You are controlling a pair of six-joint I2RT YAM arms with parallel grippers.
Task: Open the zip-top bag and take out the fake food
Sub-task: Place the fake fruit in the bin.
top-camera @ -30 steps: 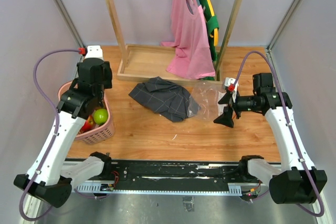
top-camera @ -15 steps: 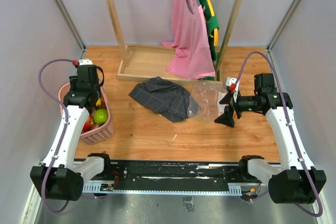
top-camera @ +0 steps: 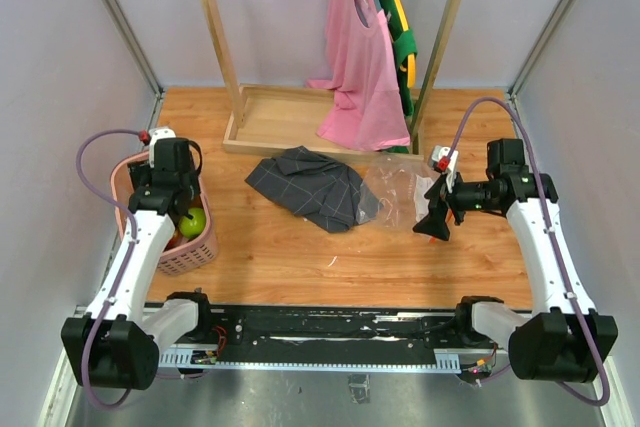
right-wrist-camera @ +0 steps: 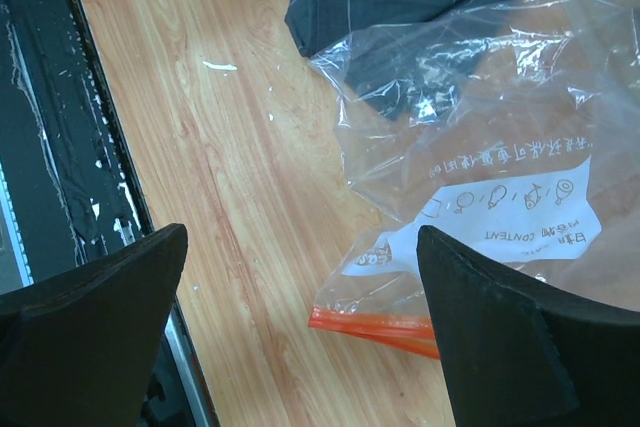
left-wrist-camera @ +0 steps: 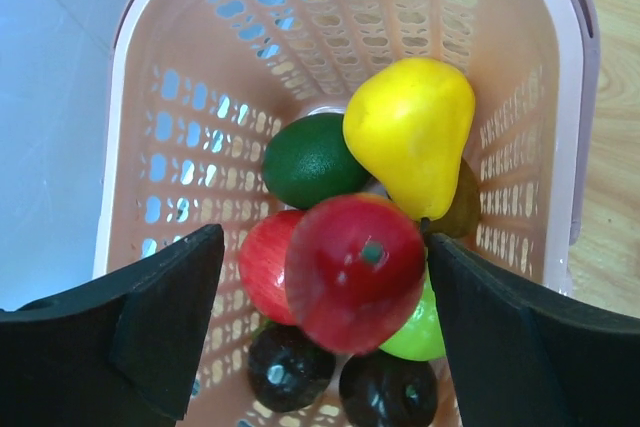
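Observation:
My left gripper (left-wrist-camera: 325,247) hangs open over the pink basket (left-wrist-camera: 560,97). A red fruit (left-wrist-camera: 355,272) sits blurred between its jaws, close to the right finger and apart from the left one. Under it in the basket lies more fake food: a yellow pear (left-wrist-camera: 410,132), a dark green fruit (left-wrist-camera: 312,159), another red one (left-wrist-camera: 262,267), a lime green one (left-wrist-camera: 420,332) and dark ones. The zip-top bag (right-wrist-camera: 480,147) lies flat on the table with its orange zip strip (right-wrist-camera: 370,325) and white label (right-wrist-camera: 500,222) showing. My right gripper (right-wrist-camera: 300,242) stands open above it with nothing between its fingers.
A grey checked cloth (top-camera: 310,187) lies crumpled beside the bag (top-camera: 395,192). A wooden clothes rack (top-camera: 290,122) with a pink shirt (top-camera: 360,77) stands at the back. The basket (top-camera: 200,247) sits at the table's left edge.
My left arm has come down closer over the basket and its jaws have widened, so the red fruit is loose between them. The right gripper has barely shifted.

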